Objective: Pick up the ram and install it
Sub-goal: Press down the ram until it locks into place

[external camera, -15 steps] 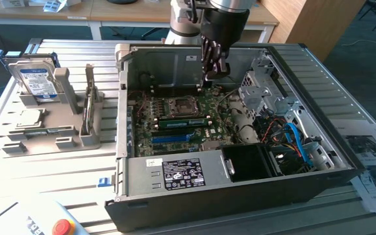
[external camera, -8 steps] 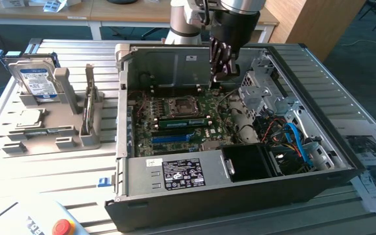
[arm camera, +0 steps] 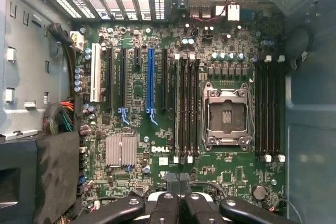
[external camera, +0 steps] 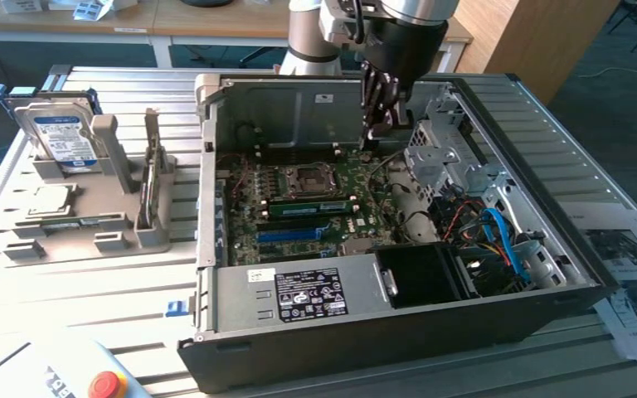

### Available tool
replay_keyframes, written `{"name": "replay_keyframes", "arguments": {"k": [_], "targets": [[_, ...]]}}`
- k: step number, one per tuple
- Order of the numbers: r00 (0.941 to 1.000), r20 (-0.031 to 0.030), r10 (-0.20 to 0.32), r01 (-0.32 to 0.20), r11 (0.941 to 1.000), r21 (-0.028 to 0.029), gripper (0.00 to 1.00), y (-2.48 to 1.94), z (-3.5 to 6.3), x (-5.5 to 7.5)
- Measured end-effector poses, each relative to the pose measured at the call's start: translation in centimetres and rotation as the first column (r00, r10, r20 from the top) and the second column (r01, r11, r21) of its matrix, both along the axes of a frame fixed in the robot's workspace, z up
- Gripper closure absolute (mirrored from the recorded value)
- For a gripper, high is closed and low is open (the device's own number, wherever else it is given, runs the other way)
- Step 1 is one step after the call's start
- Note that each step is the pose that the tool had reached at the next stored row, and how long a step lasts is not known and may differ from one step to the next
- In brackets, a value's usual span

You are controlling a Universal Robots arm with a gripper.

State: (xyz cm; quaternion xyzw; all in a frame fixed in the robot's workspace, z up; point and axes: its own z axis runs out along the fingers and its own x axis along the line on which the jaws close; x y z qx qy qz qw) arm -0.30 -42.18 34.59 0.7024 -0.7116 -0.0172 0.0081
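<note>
Inside the open dark metal computer case [external camera: 407, 332], seen from the exterior view, the black gripper [external camera: 384, 129] hangs just beyond the square silver processor socket [external camera: 302, 178], to the exterior view's right of it. Its jaws are pressed fully together and hold nothing. The ram [external camera: 308, 207], a thin green circuit-board stick, stands on edge in a slot just beside that socket, between it and the long blue slot [external camera: 291, 235], apart from the gripper. From the wrist view, the closed fingertips [arm camera: 173, 182] meet above the green motherboard [arm camera: 136, 93] near the socket, with nothing between them.
</note>
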Motion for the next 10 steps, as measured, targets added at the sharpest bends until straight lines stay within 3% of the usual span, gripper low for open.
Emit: {"name": "replay_keyframes", "arguments": {"k": [10], "targets": [[1.0, 0.0001, 0.0, 0.0, 1.0, 0.0001, 0.9, 0.0, -0.62, 0.0]]}}
